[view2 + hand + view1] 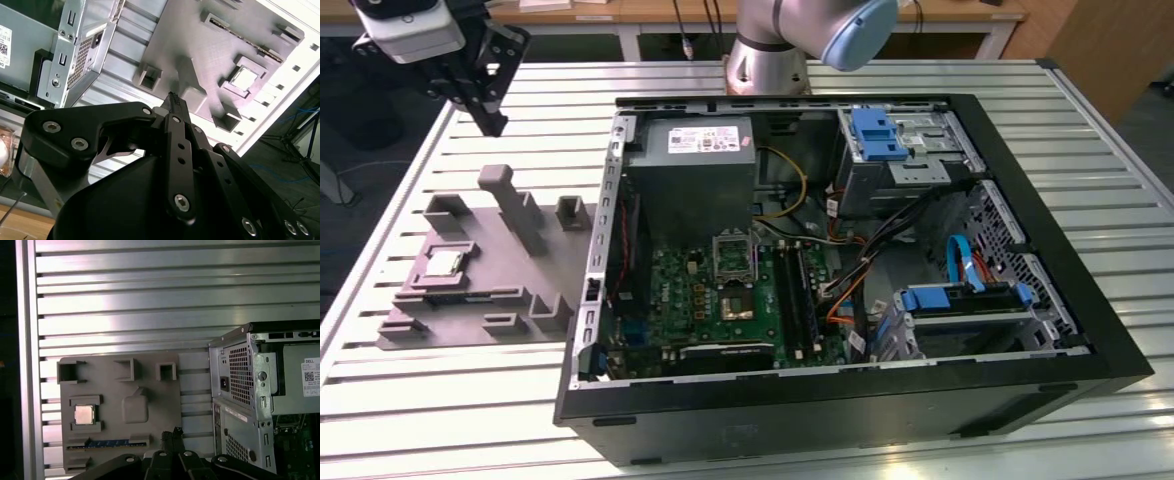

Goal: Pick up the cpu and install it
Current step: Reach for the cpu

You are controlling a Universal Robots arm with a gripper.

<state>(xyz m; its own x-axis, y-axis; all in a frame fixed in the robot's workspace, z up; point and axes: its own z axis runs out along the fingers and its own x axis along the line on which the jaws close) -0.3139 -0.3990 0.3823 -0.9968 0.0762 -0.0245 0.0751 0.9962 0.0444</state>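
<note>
closest to us in the second wrist view is the black gripper (173, 98), its fingers pressed together with nothing between them. in the exterior view it hangs over the slatted tabletop (1121, 130), at about twelve o'clock from the grey plastic fixture (480, 292) and well apart from it.

the cpu (444, 263) lies flat in a shallow pocket of that fixture, hemmed in by low raised blocks. the fixture itself sits at nine o'clock from the open black computer case (854, 420). nothing has been lifted yet.

we see several ways this could go wrong:
- with the fingers together, a descent onto the chip would press on its metal top rather than straddle it.
- the pocket blocks stand just beside the chip's edges, so spread fingers could land on plastic and shove the whole fixture.
- the tall post (520, 205), at about one o'clock from the cpu, could catch the gripper's linkage on an angled approach.
- the chip is thin and smooth, so a shallow pinch could let it tilt or slip.
- inside the case, the silver socket frame (735, 258) has cables near it, and we judge that a rotated or tilted chip set down there could damage the contacts.
</note>
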